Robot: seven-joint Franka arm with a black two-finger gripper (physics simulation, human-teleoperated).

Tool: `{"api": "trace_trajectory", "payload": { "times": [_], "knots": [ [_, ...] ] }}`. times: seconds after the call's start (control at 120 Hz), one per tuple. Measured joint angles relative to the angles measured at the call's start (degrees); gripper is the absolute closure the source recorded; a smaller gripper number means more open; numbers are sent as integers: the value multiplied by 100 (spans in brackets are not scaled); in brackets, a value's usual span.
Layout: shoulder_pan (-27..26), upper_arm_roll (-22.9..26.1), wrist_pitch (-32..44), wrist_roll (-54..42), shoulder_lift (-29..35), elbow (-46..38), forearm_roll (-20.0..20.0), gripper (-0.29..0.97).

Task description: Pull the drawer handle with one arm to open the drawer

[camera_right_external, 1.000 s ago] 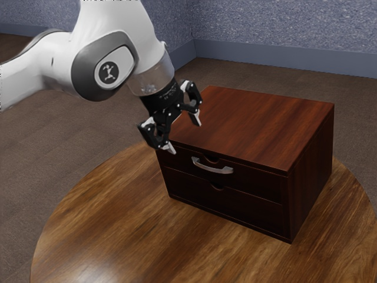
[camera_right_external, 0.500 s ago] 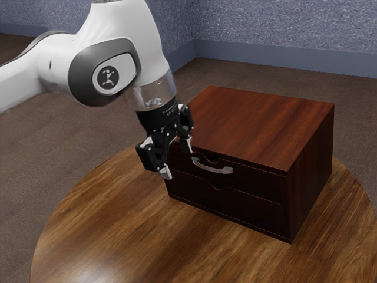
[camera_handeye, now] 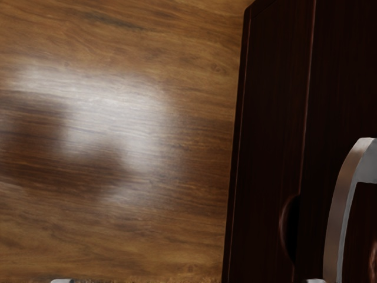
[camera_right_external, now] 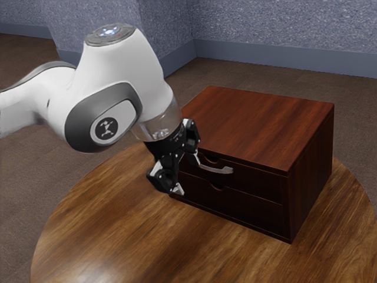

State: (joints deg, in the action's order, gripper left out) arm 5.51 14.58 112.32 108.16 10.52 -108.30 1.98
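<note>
A dark wooden cabinet [camera_right_external: 259, 124] with two drawers stands on the round wooden table [camera_right_external: 118, 236]. The upper drawer [camera_right_external: 247, 172] carries a curved silver handle [camera_right_external: 215, 168] and sits flush with the lower drawer front. My black gripper [camera_right_external: 187, 173] is open in front of the cabinet's corner, at the handle's end nearer the exterior view's left. One fingertip is close to that end and the other hangs lower, by the lower drawer; neither holds the handle. In the wrist view the silver handle [camera_handeye: 347, 200] and the dark drawer front [camera_handeye: 271, 118] lie just beside the hand.
The table's edge [camera_right_external: 53, 218] curves round at the exterior view's left, with brown carpet [camera_right_external: 53, 153] beyond it. The lower drawer [camera_right_external: 235, 203] has a small finger notch. A blue-grey wall [camera_right_external: 283, 23] stands behind.
My hand has come down from above the cabinet's top corner to the drawer front, and has turned, so the fingers now stand at the handle's end.
</note>
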Motion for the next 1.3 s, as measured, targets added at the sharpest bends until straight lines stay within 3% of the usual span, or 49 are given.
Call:
{"api": "trace_trajectory", "payload": {
  "times": [0.458,0.883,1.3],
  "knots": [
    [14,-3,579,214,-266,16,43,22],
    [81,-1,642,294,-292,-65,56,32],
    [83,0,673,307,-633,198,137,33]
  ]
}}
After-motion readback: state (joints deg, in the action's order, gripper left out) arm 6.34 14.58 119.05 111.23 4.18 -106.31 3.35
